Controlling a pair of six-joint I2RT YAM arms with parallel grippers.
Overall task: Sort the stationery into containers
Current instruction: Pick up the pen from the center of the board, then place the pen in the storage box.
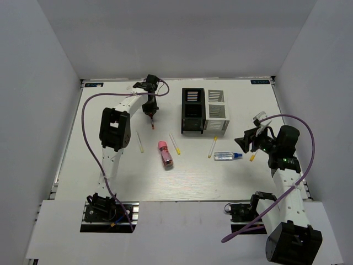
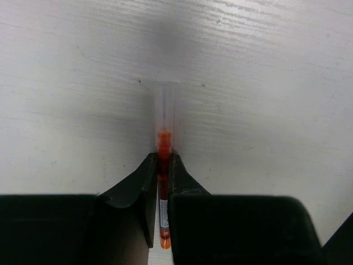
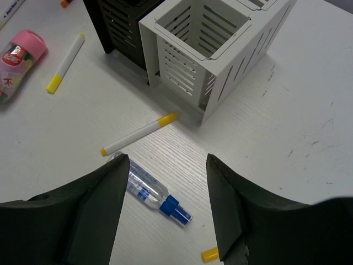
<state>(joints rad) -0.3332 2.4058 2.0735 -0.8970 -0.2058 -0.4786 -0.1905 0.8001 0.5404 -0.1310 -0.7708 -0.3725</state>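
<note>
left hand [image 2: 164, 161] pointing down, clamped on red pen [image 2: 164, 139] | right hand [image 3: 167, 161] spread above bottle [image 3: 148, 190]

Plastic on wood grain
My left fingers [image 2: 231, 226] look matt black plastic; the red pen [image 2: 164, 144] has a clear cap; the table [image 2: 265, 83] is matt, white-grained.

Left gripper [image 2: 164, 161]: both black fingers [image 2: 140, 185] are pressed against a red pen [image 2: 165, 141], one on each side, with no gap visible at the contact. The pen runs lengthwise between the jaws. Its clear cap end projects beyond the fingertips towards the table [image 2: 276, 83]; its orange end shows low in the slot between the fingers. The table surface is white with a faint wood grain. A soft shadow surrounds the cap. Whether the cap touches the table cannot be determined.
</note>
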